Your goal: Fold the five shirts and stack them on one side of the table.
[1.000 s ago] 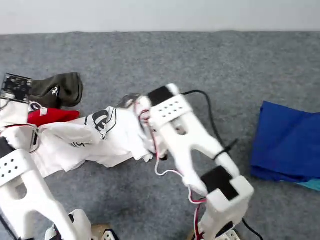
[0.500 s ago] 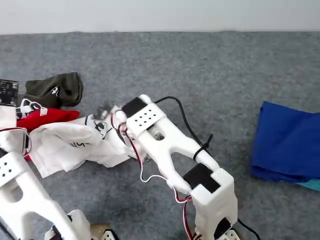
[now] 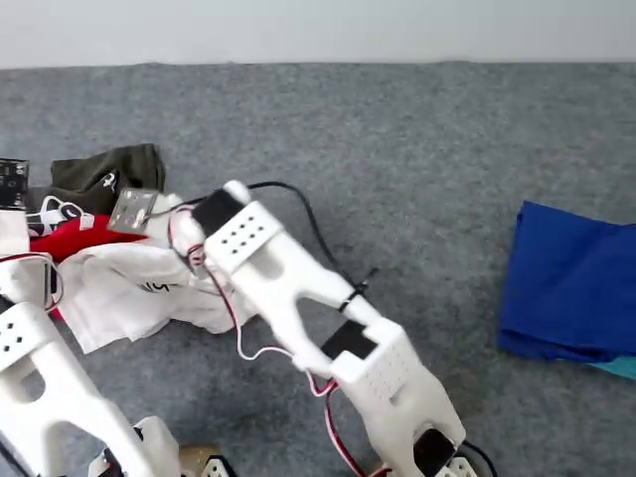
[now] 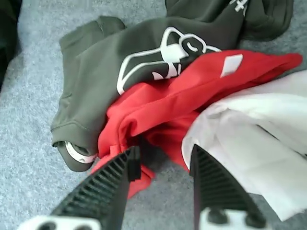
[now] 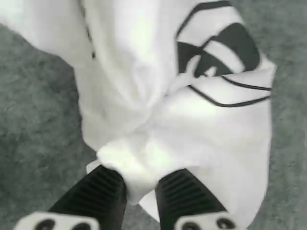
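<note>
Between the fingers of the right gripper a bunched fold of the white shirt is pinched, the two dark ribbed pads closed onto the cloth from either side. Beyond those fingertips the rest of the shirt spreads out crumpled, its black printed emblem facing up on the far part. Grey table shows on both sides of it.

The left gripper hangs with its fingers spread apart and nothing between them. They straddle the near edge of the red shirt, one tip just beside a red fold. Past the fingertips the red shirt lies partly over the olive shirt, whose white print shows, and a corner of the white shirt lies against the red one beside the other finger.

From above, the three garments form one rumpled heap, with the right arm stretched out across to it and the left arm close by it. Well apart from both grippers, the blue shirt lies folded, with an edge of turquoise cloth showing from under it.
</note>
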Robot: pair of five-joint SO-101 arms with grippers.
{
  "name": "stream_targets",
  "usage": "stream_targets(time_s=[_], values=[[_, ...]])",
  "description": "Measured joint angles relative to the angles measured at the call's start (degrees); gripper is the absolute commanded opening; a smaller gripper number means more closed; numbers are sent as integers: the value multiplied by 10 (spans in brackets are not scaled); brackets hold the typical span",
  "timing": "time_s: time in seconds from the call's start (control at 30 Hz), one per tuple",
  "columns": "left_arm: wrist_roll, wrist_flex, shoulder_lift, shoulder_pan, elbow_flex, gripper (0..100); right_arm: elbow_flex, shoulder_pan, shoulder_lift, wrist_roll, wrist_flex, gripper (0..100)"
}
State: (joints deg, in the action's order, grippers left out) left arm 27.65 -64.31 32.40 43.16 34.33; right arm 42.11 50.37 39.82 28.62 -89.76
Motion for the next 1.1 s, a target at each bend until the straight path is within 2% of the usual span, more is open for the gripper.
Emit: stream_targets(time_s=[0.2,0.43,0.63,1.0,1.1], values=[[0,-24,0,0,0,174,77,6,14,-31,-107,220],[0,-24,0,0,0,174,18,12,-11,-37,-107,220],[0,-24,0,0,0,174,-35,39,-14,-94,-107,221],[0,-21,0,0,6,174,-36,47,91,-105,-88,219],[0,-18,0,0,13,174,-33,43,102,-105,-88,158]])
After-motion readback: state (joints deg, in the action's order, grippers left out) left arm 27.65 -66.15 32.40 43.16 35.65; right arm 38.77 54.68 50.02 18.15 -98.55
